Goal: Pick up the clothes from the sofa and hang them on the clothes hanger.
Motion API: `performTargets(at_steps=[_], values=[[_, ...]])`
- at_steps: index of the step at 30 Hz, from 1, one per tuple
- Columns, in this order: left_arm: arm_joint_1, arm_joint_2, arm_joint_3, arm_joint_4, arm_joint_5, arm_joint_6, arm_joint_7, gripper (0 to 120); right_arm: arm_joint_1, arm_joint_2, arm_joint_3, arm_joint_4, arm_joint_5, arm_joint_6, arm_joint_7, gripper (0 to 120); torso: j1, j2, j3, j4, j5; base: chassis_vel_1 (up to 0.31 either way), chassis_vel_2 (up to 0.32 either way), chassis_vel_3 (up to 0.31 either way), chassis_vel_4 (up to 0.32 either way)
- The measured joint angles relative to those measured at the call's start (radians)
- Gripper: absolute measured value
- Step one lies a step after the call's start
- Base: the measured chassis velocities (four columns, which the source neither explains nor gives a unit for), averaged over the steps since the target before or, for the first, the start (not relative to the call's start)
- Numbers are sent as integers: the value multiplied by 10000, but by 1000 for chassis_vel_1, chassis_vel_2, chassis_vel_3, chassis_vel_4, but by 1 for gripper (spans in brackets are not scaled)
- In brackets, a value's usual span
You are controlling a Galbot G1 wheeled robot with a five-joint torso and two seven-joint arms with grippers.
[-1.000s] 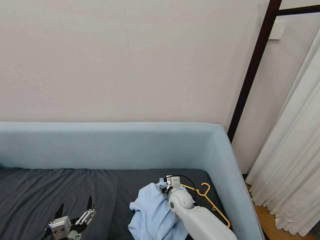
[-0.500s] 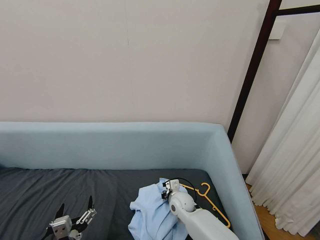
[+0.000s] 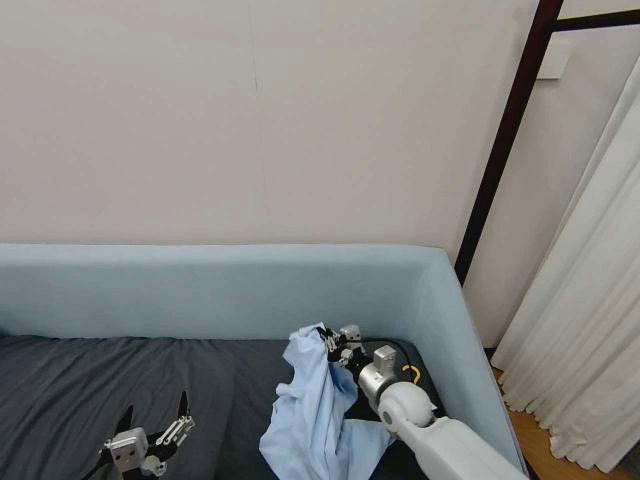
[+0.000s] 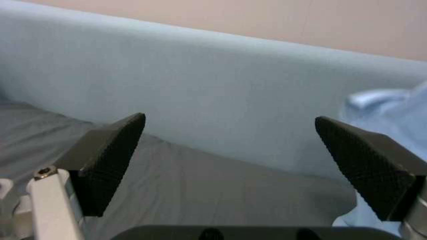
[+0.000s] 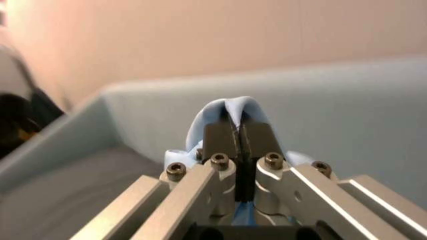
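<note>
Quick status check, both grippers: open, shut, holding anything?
Left gripper: open, holding nothing, above the dark seat cushion.
Right gripper: shut on the light blue shirt.

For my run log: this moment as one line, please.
right gripper: shut on garment, held up | left gripper: open, idle above sofa

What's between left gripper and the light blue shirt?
Only bare dark grey seat cushion, per head view, between the open left gripper and the light blue cloth shirt pinched by the right gripper.
</note>
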Motion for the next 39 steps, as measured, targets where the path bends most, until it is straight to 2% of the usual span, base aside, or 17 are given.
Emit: performTargets(at_steps=[1, 5, 6, 9, 16, 20, 23, 27, 28, 33, 34, 37, 39], values=[[0, 0, 0, 0, 0, 0, 0, 100, 0, 0, 0, 0, 0, 0, 0, 0, 0, 0, 0, 0, 0, 0, 0, 0, 0], [-107, 80, 49, 65, -106, 10, 27, 100, 1392, -126, -393, 21, 1400, 283, -892, 0, 0, 0, 1, 2, 1, 0, 0, 0, 0], [-107, 80, 49, 65, -106, 10, 27, 100, 1392, -126, -393, 21, 1400, 283, -892, 0, 0, 0, 1, 2, 1, 0, 0, 0, 0], [-101, 233, -72, 59, -304, 10, 29, 100, 3114, -5, -670, 86, 2268, 248, -957, 0, 1, 0, 0, 5, -2, 0, 0, 0, 0], [-12, 309, -236, -25, -491, -28, -8, 100, 5516, 277, -810, 828, 3700, -168, -538, 0, 2, 0, 1, 3, -3, 0, 0, 0, 0], [-11, 234, -248, 17, -488, -60, -28, 100, 6240, 441, -570, 1493, 4554, -313, -223, 0, 2, 0, -1, 4, -6, 0, 0, 0, 0], [-23, 163, -222, 52, -456, -66, -31, 100, 6202, 485, -385, 1984, 5022, -382, 47, 0, 2, 1, -1, 4, -4, 0, 0, 0, 0], [-65, 24, -99, 88, -279, -64, -32, 100, 4580, -55, -684, 2523, 4921, -470, 365, 0, 1, 1, -1, 2, 0, 0, 0, 0, 0], [-65, 24, -99, 88, -279, -64, -32, 100, 4580, -55, -684, 2523, 4921, -470, 365, 0, 1, 1, -1, 2, 0, 0, 0, 0, 0], [-83, -12, -9, 119, -170, -22, -11, 100, 925, -954, -1128, 1872, 2646, -471, 24, 0, 3, -2, 4, -3, 9, 0, 0, 0, 0], [-83, -12, -9, 119, -170, -22, -11, 100, 925, -954, -1128, 1872, 2646, -471, 24, 0, 3, -2, 4, -3, 9, 0, 0, 0, 0], [-78, 22, -3, 156, -162, -22, -4, 100, -614, -1177, -637, 1325, 1159, -730, -113, 0, 1, 1, -2, 0, -1, 0, 0, 0, 0], [-63, 45, 1, 185, -159, -29, -3, 100, -1708, -1401, -165, 1068, -258, -1373, 91, 0, 1, 0, 0, 2, 7, 0, 0, 0, 0]])
